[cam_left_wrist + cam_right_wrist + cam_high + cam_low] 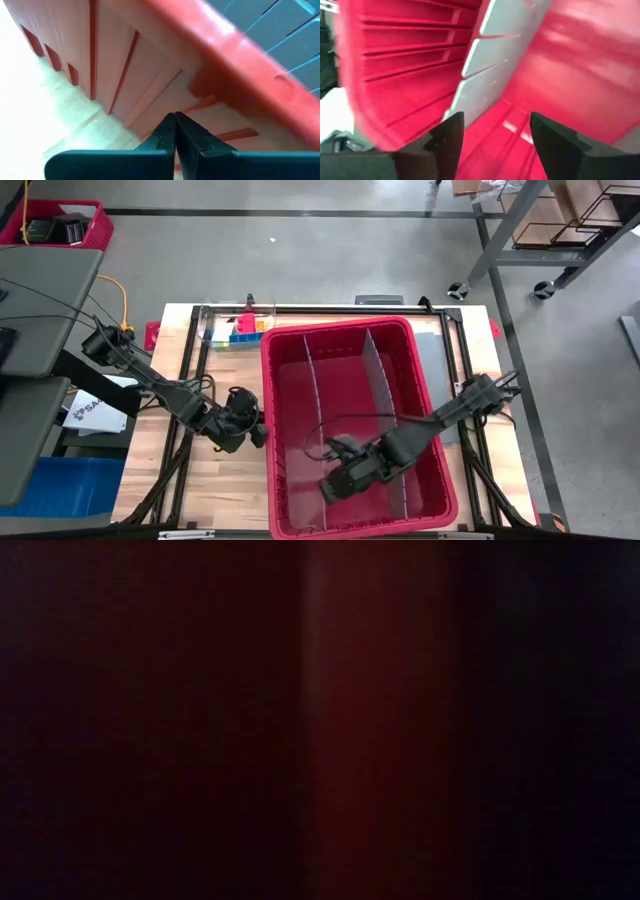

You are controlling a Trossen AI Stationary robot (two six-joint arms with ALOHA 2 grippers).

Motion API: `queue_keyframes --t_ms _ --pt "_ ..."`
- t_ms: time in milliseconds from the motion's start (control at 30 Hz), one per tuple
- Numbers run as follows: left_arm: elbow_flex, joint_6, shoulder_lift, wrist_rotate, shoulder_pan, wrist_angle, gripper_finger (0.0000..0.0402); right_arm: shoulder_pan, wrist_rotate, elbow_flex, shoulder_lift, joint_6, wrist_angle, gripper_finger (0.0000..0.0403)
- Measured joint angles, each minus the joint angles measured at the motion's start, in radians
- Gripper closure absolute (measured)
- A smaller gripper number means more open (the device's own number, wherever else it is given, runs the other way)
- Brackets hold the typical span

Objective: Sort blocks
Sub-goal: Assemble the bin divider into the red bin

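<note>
right gripper [335,477] down inside the red bin [432,485], in the near half of the middle lane between the grey dividers [376,370], fingers [451,131] spread apart with nothing visible between them, only bare red floor and a divider edge ahead. left gripper [250,425] held above the wooden table [225,480] just outside the bin's left wall, fingers [167,131] pressed together, empty, nose against the red ribbed side. blocks [243,330] bunched in a clear tray [212,320] at the far edge of the table, just beyond the bin's far-left corner: blue, yellow, a bit of green and red showing. no block to be made out in any lane of the bin.

so, for the next pick, blocks lying away from both grippers, toward the far side. from the right gripper: up over the bin's far wall and across to the left, a long reach. from the left gripper: straight along the bin's outer wall, no rim to clear, clearly the nearer one. long axis of any single block too small to read. low view dark, no help.
</note>
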Motion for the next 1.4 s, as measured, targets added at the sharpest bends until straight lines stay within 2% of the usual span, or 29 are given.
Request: queue_keyframes --t_ms 100,267,333,433,467,500,567,667,767,867,933,1000,1167,1300,1400 --pt "0.000 0.029 -0.051 -0.001 0.009 0.000 0.0402 0.000 0.016 0.001 -0.063 -0.043 -0.085 0.0183" --pt "0.011 0.102 -0.178 -0.012 0.019 -0.036 0.0401 0.002 0.119 0.001 -0.155 -0.034 -0.292 0.0194" --pt "0.033 0.147 -0.231 -0.048 0.017 -0.047 0.0401 0.003 0.185 0.001 -0.185 0.004 -0.404 0.0233" --pt "0.066 0.199 -0.305 -0.138 0.019 -0.028 0.0402 -0.004 0.299 0.000 -0.209 0.026 -0.526 0.0353" --pt "0.067 0.223 -0.324 -0.166 0.018 -0.030 0.0401 -0.012 0.330 -0.005 -0.215 -0.007 -0.508 0.0377" --pt "0.070 0.252 -0.340 -0.188 0.018 -0.008 0.0401 -0.025 0.354 -0.017 -0.227 -0.014 -0.499 0.0384" --pt "0.071 0.304 -0.367 -0.229 0.020 0.015 0.0401 -0.075 0.396 -0.056 -0.253 -0.015 -0.514 0.0394" --pt "0.072 0.323 -0.395 -0.284 0.034 0.012 0.0401 -0.168 0.530 -0.131 -0.287 -0.009 -0.509 0.0400" --pt "0.071 0.324 -0.399 -0.283 0.048 0.002 0.0401 -0.266 0.546 -0.173 -0.282 -0.083 -0.451 0.0402" --pt "0.071 0.323 -0.401 -0.276 0.082 -0.003 0.0401 -0.331 0.500 -0.191 -0.291 -0.238 -0.328 0.0403" --pt "0.071 0.365 -0.386 -0.216 0.143 0.008 0.0402 -0.346 0.507 -0.170 -0.301 -0.288 -0.279 0.0403" --pt "0.071 0.436 -0.371 -0.091 0.224 0.028 0.0401 -0.342 0.544 -0.120 -0.311 -0.313 -0.240 0.0403" --pt "0.121 0.561 -0.312 0.108 0.460 0.062 0.0401 -0.288 0.606 0.040 -0.328 -0.401 -0.243 0.0403" --pt "0.223 0.766 -0.183 0.369 0.644 0.021 0.0401 -0.221 0.632 0.138 -0.328 -0.462 -0.244 0.0403" --pt "0.318 0.882 -0.053 0.499 0.738 -0.075 0.0401 -0.177 0.655 0.176 -0.328 -0.452 -0.263 0.0403"
